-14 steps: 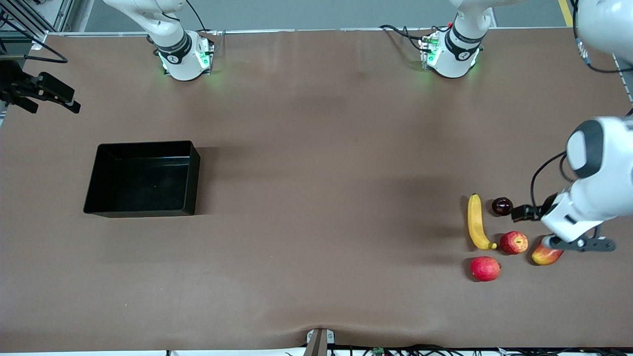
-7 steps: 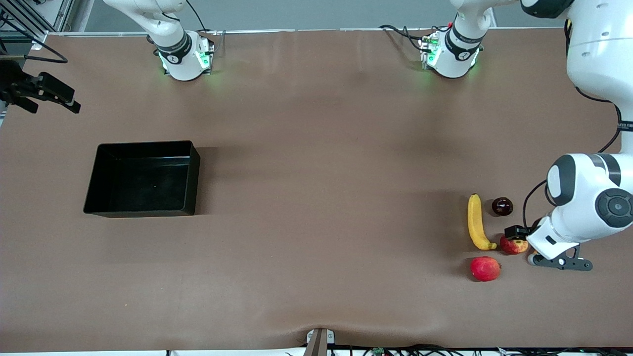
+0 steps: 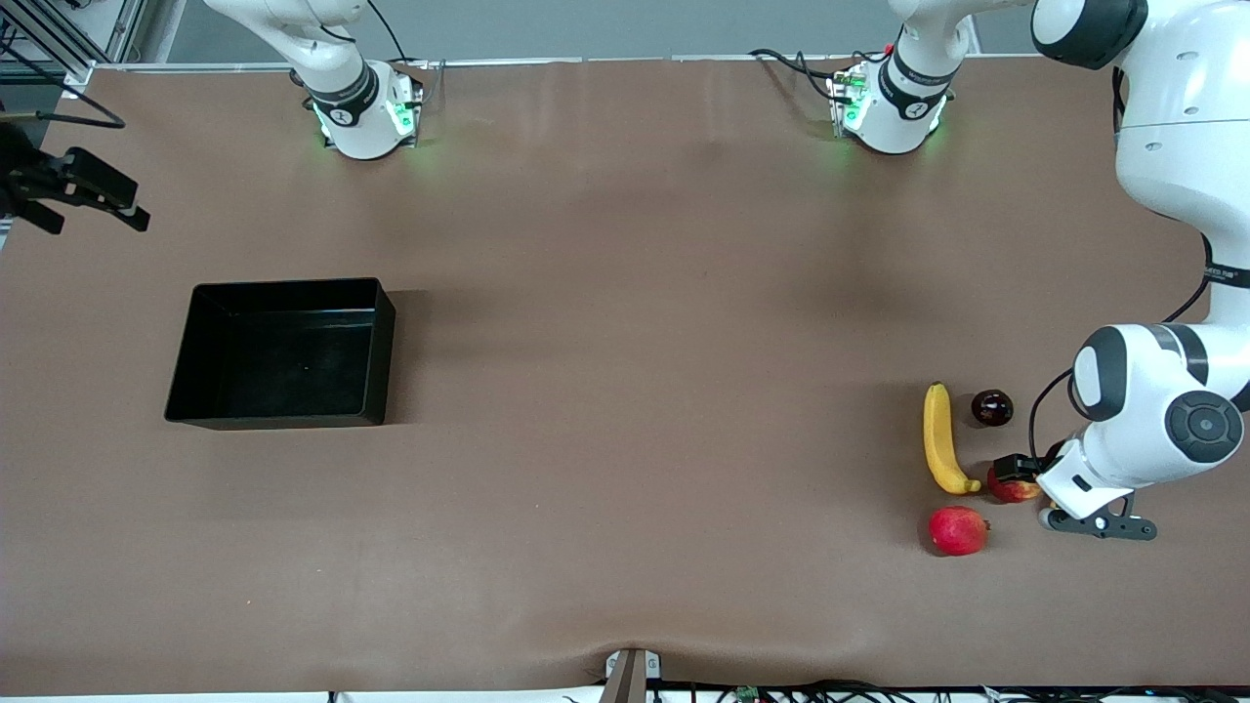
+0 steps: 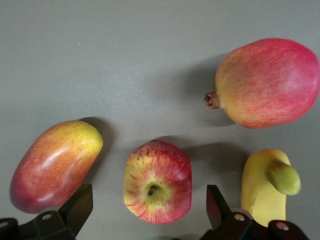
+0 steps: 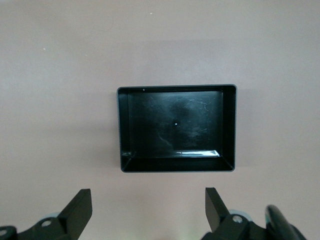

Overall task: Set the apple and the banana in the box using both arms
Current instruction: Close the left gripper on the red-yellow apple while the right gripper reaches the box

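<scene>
Fingers (image 4: pixel 75 210) spread beside apple (image 4: pixel 157 181); banana (image 4: pixel 267 185) cut off.

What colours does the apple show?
Red with yellow streaks around the stem dimple; the apple shows best in the left wrist view.

Left claw (image 4: pixel 149 210) low over the table, fingers spread, right claw (image 5: pixel 149 212) raised, fingers spread

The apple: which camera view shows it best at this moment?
The left wrist view: the apple fills the middle, stem dimple up, between the open left gripper fingers. In the front view it is partly hidden by that gripper. The right wrist view shows only the box.
</scene>
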Controlling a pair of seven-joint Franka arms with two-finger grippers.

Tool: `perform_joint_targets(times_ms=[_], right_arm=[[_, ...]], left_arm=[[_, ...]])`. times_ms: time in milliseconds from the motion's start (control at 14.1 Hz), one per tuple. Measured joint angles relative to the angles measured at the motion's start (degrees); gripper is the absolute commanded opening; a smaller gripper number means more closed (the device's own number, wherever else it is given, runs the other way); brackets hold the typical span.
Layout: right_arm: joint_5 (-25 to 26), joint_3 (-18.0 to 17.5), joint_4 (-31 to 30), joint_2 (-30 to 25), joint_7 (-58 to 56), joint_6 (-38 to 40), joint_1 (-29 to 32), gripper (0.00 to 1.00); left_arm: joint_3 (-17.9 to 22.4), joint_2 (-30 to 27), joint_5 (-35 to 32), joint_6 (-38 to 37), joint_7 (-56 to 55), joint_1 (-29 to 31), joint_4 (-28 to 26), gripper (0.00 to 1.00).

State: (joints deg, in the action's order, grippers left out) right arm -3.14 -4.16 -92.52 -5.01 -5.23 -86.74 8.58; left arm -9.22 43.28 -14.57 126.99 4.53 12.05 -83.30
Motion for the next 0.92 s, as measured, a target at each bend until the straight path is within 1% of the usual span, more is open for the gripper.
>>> perform_joint_targets(times_ms=[71, 213, 285, 356, 498, 569, 640, 711, 925], right_arm=[[0.0, 0.04, 0.0, 1.37, -1.45, 0.48, 1.42, 1.0], [0.0, 0.17, -0.06, 5.83, -3.02, 1.24, 3.46, 1.0], [0.0, 0.18, -0.01, 8.53, -3.26, 1.0, 3.86, 1.0], [0.0, 0.18, 0.03, 10.91, -3.28, 0.36, 3.93, 1.0], [0.59, 0.2, 0.13, 14.76, -3.2, -0.92, 4.19, 1.0], [1.08, 0.26, 0.12, 16.51, -3.19, -1.34, 5.04, 1.0], [1.18, 0.3, 0.1, 18.24, -3.21, -2.45, 6.32, 1.0], [1.2, 0.34, 0.06, 19.96, -3.31, -4.62, 7.8, 1.0], [1.24, 0.44, -1.71, 24.44, -7.81, -14.42, 11.86, 1.0]], left_arm=[[0.01, 0.5, 0.0, 0.02, 0.0, 0.07, 0.02, 1.0], [0.03, 1.46, 0.0, 0.22, 0.0, 0.23, 0.07, 1.0], [0.05, 1.89, 0.0, 0.28, 0.0, 0.27, 0.09, 0.9], [0.07, 2.28, 0.0, 0.28, 0.0, 0.29, 0.1, 0.78], [0.09, 2.9, 0.0, 0.33, 0.0, 0.31, 0.13, 0.45], [0.07, 3.04, 0.0, 0.38, 0.02, 0.31, 0.19, 0.3], [0.04, 2.97, 0.0, 0.4, 0.06, 0.31, 0.44, 0.13], [0.04, 2.95, 0.0, 0.41, 0.12, 0.35, 0.85, 0.0], [-0.15, 1.99, 0.0, -0.34, 2.12, 0.54, 1.79, 0.0]])
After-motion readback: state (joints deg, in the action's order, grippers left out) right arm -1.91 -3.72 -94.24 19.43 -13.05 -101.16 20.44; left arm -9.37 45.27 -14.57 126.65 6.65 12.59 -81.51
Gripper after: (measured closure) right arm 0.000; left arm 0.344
